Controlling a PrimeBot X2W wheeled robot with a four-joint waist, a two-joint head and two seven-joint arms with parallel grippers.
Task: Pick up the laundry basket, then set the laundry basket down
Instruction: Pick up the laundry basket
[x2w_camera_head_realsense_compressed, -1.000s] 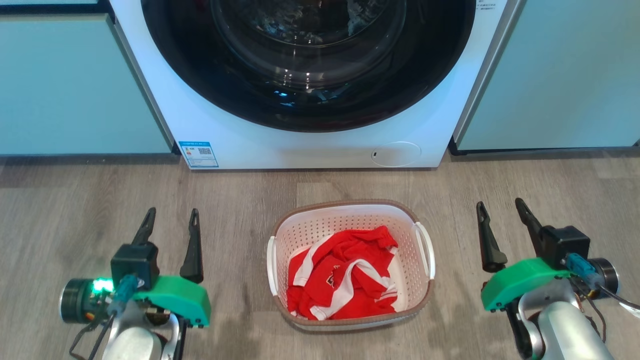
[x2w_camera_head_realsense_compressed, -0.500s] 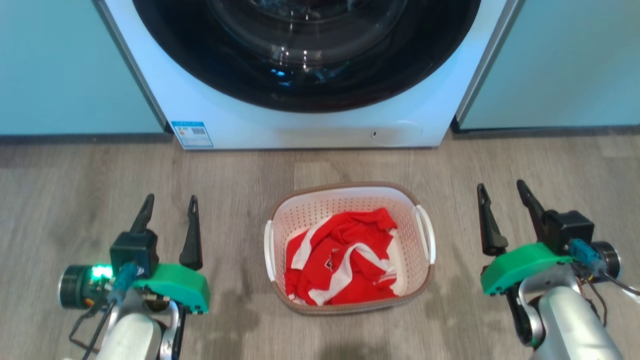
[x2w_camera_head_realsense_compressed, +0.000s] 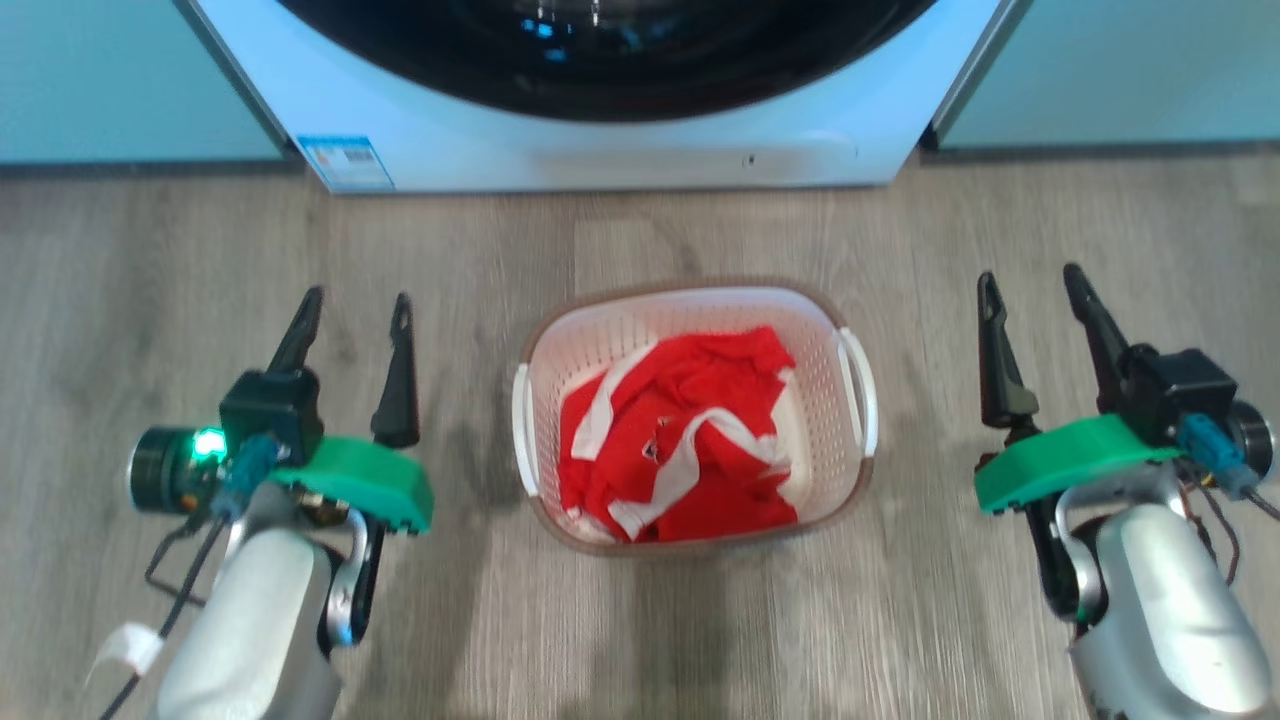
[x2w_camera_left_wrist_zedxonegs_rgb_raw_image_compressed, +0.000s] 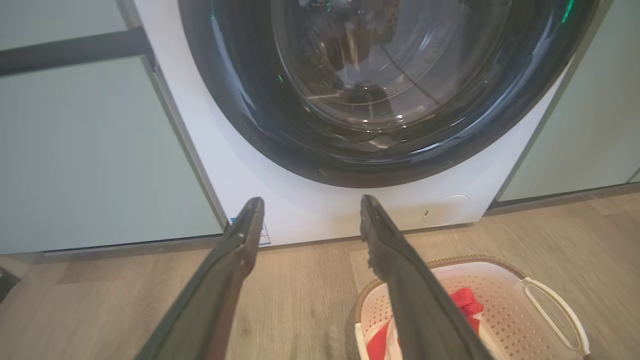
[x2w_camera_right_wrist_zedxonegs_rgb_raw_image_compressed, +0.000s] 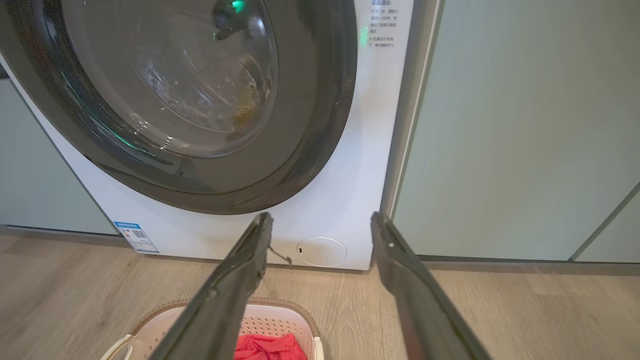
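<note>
Nothing of the task is done yet, as far as can be judged: the laundry basket (x2w_camera_head_realsense_compressed: 640, 325) stands on the wooden floor (x2w_camera_head_realsense_compressed: 150, 260) a little way in front of the washing machine (x2w_camera_head_realsense_compressed: 600, 160), with a crumpled red-and-white garment (x2w_camera_head_realsense_compressed: 680, 440) lying inside it, and no finger touches it. The left end effector (x2w_camera_head_realsense_compressed: 357, 296) hovers to the left of the basket and the right end effector (x2w_camera_head_realsense_compressed: 1030, 274) to the right, each well apart from it, both spread wide and holding nothing, fingers pointing toward the far side where the machine stands. The left handle (x2w_camera_head_realsense_compressed: 519, 430) and right handle (x2w_camera_head_realsense_compressed: 866, 390) are both free. Reaching in, gripping, lifting and setting down all remain. Against the head view a second earlier, the whole picture has shifted: machine, floor and basket sit higher in it, and far less of the dark door shows, so the camera has tipped downward rather than the things moving. The basket keeps its place on the floor before the machine. Both end effectors stay just as wide, flank the basket as before, and more of the pale forearms shows.
</note>
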